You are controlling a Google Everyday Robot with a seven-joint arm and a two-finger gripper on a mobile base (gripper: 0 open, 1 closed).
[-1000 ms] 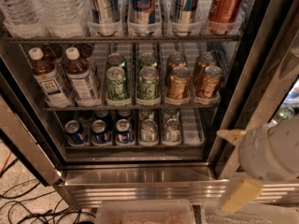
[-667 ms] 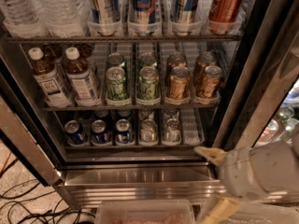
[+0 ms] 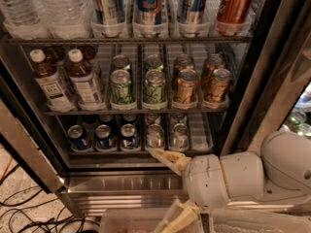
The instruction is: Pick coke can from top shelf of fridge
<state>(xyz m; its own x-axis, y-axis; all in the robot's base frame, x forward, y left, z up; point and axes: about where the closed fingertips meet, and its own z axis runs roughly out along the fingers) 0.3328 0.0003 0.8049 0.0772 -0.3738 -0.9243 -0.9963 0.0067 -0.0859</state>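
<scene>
The coke can (image 3: 234, 5), red-orange with white script, stands at the right end of the top shelf (image 3: 73, 41) in a clear lane tray; its top is cut off by the frame edge. Three taller silver-and-blue cans (image 3: 148, 4) stand to its left. My gripper (image 3: 156, 190) is low in front of the fridge (image 3: 121, 183), below the bottom rack and far under the coke can. Its two cream fingers (image 3: 167, 158) are spread wide apart and hold nothing.
Water bottles (image 3: 34, 6) fill the top shelf's left. The middle rack holds tea bottles (image 3: 51, 81), green cans (image 3: 121, 87) and gold-bronze cans (image 3: 185, 86). The bottom rack holds blue cans (image 3: 103, 137) and silver cans (image 3: 155, 136). The dark door frame (image 3: 257, 76) is to the right. A clear bin (image 3: 131, 222) and cables (image 3: 29, 217) are below.
My arm has swung left across the lower right of the view, bringing the gripper in front of the fridge base. The cans and bottles have not moved.
</scene>
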